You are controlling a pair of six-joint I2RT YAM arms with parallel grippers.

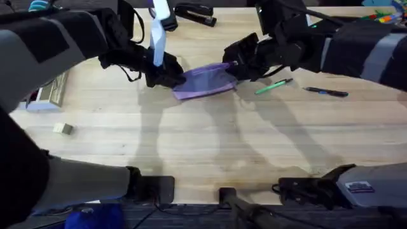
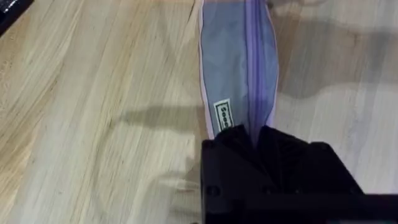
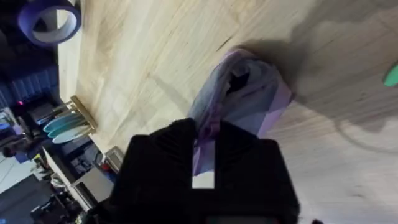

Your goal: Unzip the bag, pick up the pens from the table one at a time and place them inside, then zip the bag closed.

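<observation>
Soft lavender/grey-blue fabric pouch point(image 1: 205, 81) held up above light wooden plank counter point(image 1: 191, 140), approx. centre, toward 12 o'clock. L claw point(image 1: 166, 74) clamped on its 9 o'clock end; R claw point(image 1: 232, 67) closing on 3 o'clock end. Green pen point(image 1: 273, 86), dark pen point(image 1: 325, 92) at pouch's 3 o'clock.

Overhead downward; wrist views close (shared bag point(image 1: 205, 81))

Both arms reach to the far middle of the table, facing each other. Left gripper point(image 1: 166, 75) is clamped on the left end of the bag point(image 1: 206, 81), wrist angled down. Right gripper point(image 1: 236, 65) is closing on the bag's right end, forearm coming in from far right.
</observation>
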